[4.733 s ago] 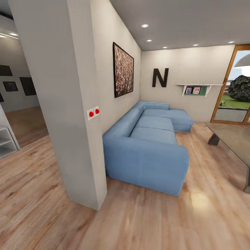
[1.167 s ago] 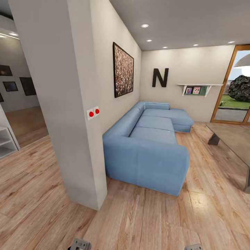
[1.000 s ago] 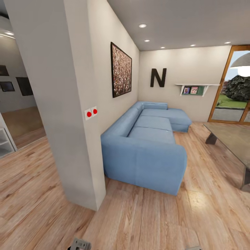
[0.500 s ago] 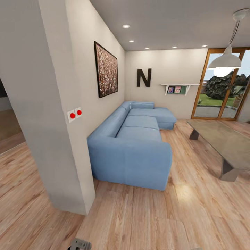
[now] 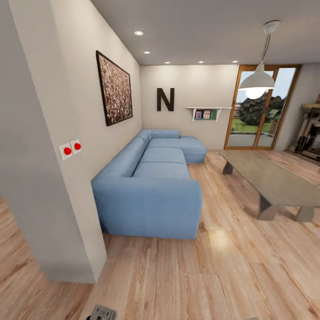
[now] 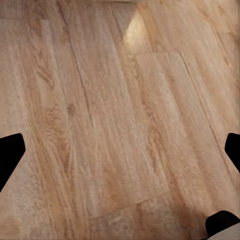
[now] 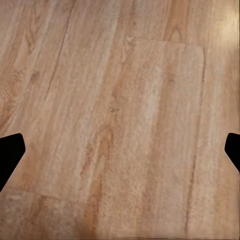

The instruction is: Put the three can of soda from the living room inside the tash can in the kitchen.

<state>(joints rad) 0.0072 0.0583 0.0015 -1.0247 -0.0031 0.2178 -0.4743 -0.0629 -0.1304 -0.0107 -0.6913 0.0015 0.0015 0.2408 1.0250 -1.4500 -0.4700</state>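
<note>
The robot has swung toward the right: the sofa [image 5: 149, 186] now sits at ten o'clock, and the low table [image 5: 271, 180], lamp [image 5: 256, 82] and glass doors [image 5: 255, 106] have come further into view. I judge it is still hunting for the cans; I see none yet. The wrist views show bare floor [image 6: 110, 120] between wide-spread fingertips, both grippers empty.

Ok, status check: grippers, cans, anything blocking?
Both grippers open, empty, over wood floor. In the living room; no cans spotted yet. Blue sofa ahead-left, low table right.
</note>
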